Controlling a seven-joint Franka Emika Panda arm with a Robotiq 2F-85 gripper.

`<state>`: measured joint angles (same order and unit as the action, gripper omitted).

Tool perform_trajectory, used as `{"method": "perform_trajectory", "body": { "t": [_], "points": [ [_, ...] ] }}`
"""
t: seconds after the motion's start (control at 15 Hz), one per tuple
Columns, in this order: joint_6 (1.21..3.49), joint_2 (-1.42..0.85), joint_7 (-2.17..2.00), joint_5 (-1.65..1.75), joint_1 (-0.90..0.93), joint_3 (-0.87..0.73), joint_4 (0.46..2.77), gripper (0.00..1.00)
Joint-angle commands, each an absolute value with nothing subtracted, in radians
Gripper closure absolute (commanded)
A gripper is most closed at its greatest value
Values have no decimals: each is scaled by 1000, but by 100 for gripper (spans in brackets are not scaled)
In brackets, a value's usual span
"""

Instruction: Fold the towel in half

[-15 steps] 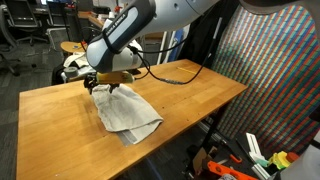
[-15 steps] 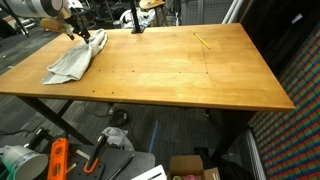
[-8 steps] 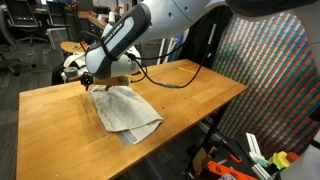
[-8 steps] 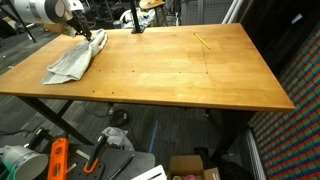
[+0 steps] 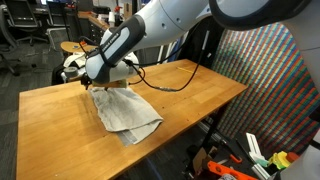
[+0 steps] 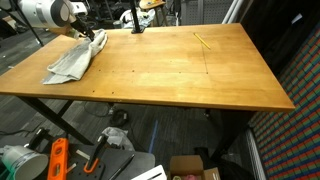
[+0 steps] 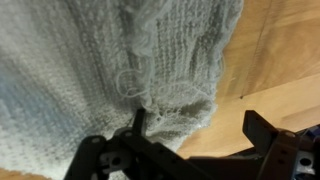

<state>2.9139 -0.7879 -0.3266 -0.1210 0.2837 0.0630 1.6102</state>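
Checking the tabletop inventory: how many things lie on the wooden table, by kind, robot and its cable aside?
Towel: 1
Thin yellow stick: 1
Total: 2

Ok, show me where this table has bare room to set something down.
Bare: the wide stretch of table between the towel and the opposite end, apart from a thin yellow stick near one edge. Crowded: the towel's end, where the open claw stands at its edge.

Bare tabletop (image 6: 200,70) beside towel (image 6: 72,62)
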Motion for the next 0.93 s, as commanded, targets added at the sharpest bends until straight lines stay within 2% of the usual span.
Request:
{"method": "perform_trajectory", "body": {
  "t": [0.0,0.47,0.87],
  "points": [
    [2929,-799,-349,-132,306,45,1574,0],
    [2989,-752,-359,-136,309,30,1614,0],
    [2935,-776,-469,-91,440,-165,1602,0]
  ]
}}
